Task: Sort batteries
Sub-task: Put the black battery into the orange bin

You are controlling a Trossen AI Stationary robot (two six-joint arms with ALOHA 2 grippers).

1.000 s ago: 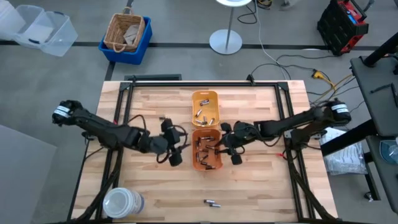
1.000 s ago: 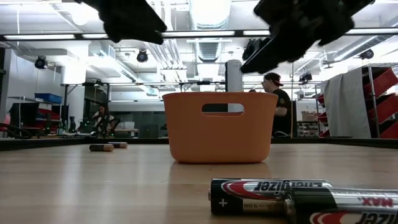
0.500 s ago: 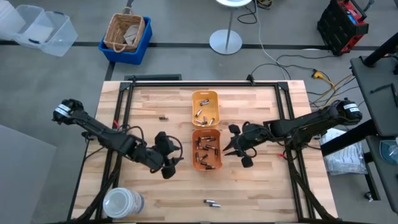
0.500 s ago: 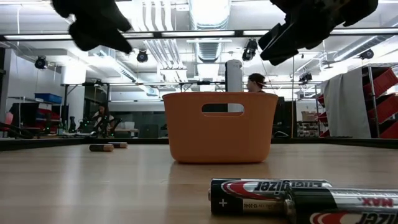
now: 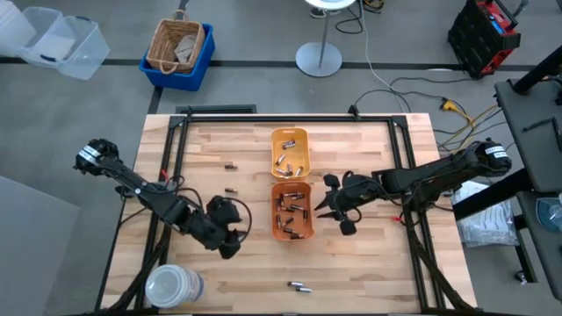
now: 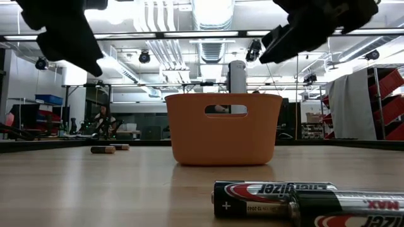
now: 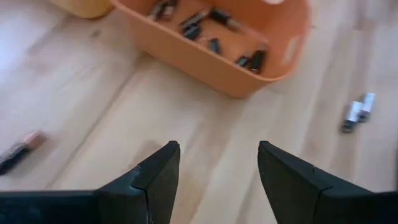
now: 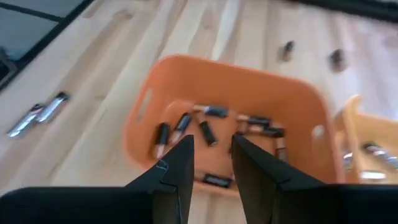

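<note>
End effector [image 5: 230, 230] near crosswise batteries [image 5: 299, 286]

Left end effector [image 5: 230, 230] hangs with fingers spread wide; right end effector [image 5: 332, 211] nearly closed, empty.

Grey floor [image 5: 79, 132] round wood table [image 5: 369, 272]. Blue bin w/ wicker basket [image 5: 176, 44] at 11 o'clock, clear tubs [image 5: 54, 39] further left. White lamp base [image 5: 318, 59] at 12. Red-black case [image 5: 484, 35] at 1. Ceiling strip lights [image 6: 208, 34], shelving [image 6: 385, 104] behind.

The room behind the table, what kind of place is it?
Probably a robotics lab or workshop: strip ceiling lights, storage shelving and other benches in the low view, and a wooden table on a metal frame.
</note>
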